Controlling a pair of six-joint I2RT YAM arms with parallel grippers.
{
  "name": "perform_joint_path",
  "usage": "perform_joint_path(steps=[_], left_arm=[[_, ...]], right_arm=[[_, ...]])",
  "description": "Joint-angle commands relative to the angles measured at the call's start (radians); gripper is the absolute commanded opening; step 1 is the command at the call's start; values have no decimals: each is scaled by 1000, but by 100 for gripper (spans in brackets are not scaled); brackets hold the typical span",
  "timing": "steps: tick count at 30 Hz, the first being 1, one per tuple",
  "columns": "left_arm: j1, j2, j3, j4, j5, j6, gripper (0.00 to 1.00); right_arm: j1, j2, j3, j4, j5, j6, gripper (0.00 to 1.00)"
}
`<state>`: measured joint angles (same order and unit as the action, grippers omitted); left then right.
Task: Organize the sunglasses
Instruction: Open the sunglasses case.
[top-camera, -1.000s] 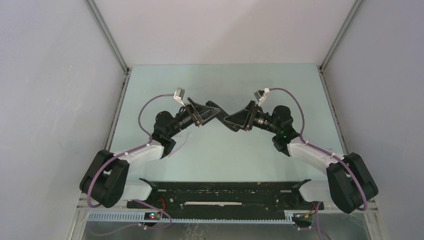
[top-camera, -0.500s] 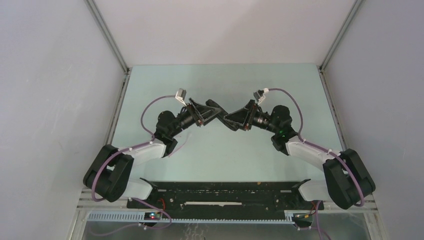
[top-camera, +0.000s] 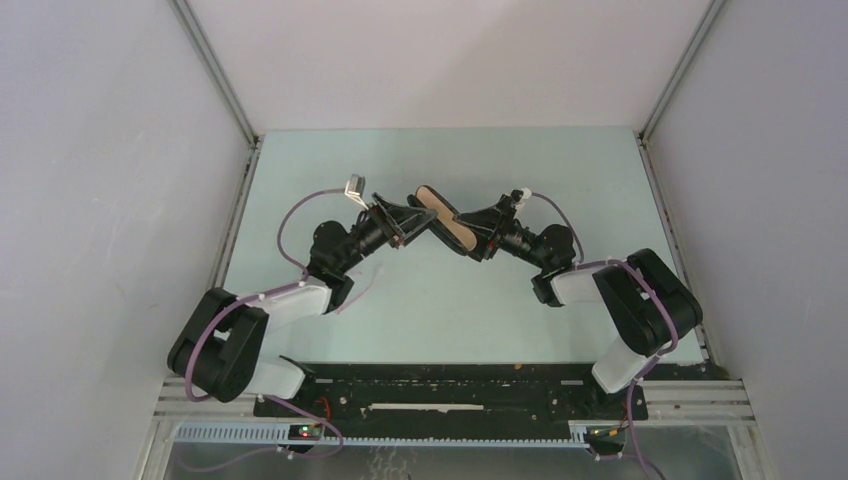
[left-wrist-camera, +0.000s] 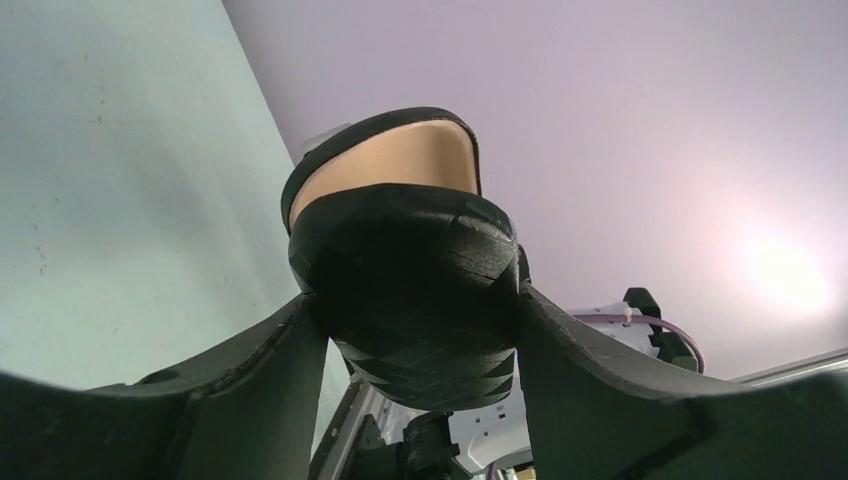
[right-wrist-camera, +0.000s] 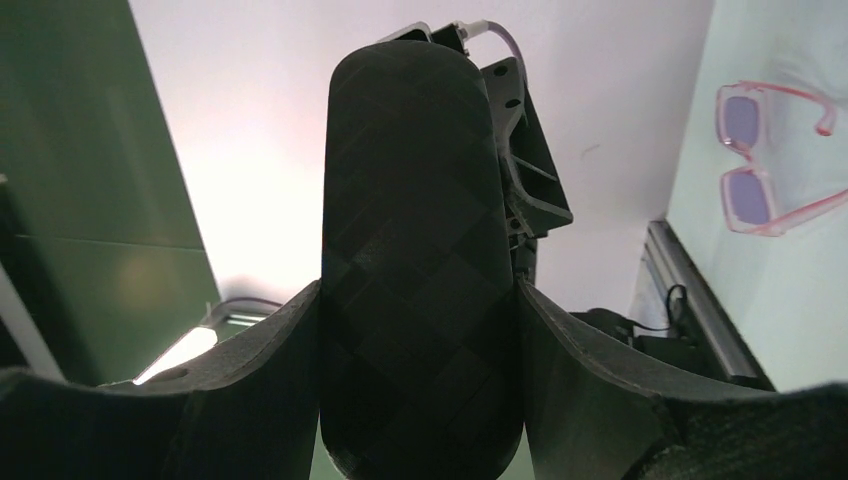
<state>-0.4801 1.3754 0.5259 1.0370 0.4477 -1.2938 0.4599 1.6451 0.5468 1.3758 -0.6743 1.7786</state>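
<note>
The black oblong case (top-camera: 445, 217) is held above the middle of the table between both grippers, its halves apart and the tan lining facing up. My left gripper (top-camera: 412, 216) is shut on the case's left end; in the left wrist view the black shell (left-wrist-camera: 410, 270) fills the jaws with the tan lining (left-wrist-camera: 390, 165) behind it. My right gripper (top-camera: 478, 232) is shut on the right end; its shell (right-wrist-camera: 420, 230) sits between the fingers. The sunglasses (right-wrist-camera: 758, 160), with a pink frame, lie on the table in the right wrist view; the top view shows them faintly beside the left arm.
White walls with metal corner rails (top-camera: 215, 80) close in the pale green table (top-camera: 330, 160) on three sides. A black rail (top-camera: 450, 385) with the arm bases runs along the near edge. The blue cloth is out of view.
The case has come open between the grippers; its tan lining now shows from above. The right arm has folded in and its wrist has turned. The left arm has barely moved.
</note>
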Motion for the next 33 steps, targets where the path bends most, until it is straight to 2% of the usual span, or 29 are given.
perform_joint_path(steps=[1,9,19,33], left_arm=[[-23,-40,18,81,115,127,0],[-23,-42,-17,162,150,198,0],[-23,-27,-66,278,160,205,0],[-23,-13,-84,329,163,194,0]], right_arm=[[31,26,7,140,92,216,0],[44,47,7,143,120,319,11],[40,68,7,145,116,375,15],[28,70,7,144,101,358,38]])
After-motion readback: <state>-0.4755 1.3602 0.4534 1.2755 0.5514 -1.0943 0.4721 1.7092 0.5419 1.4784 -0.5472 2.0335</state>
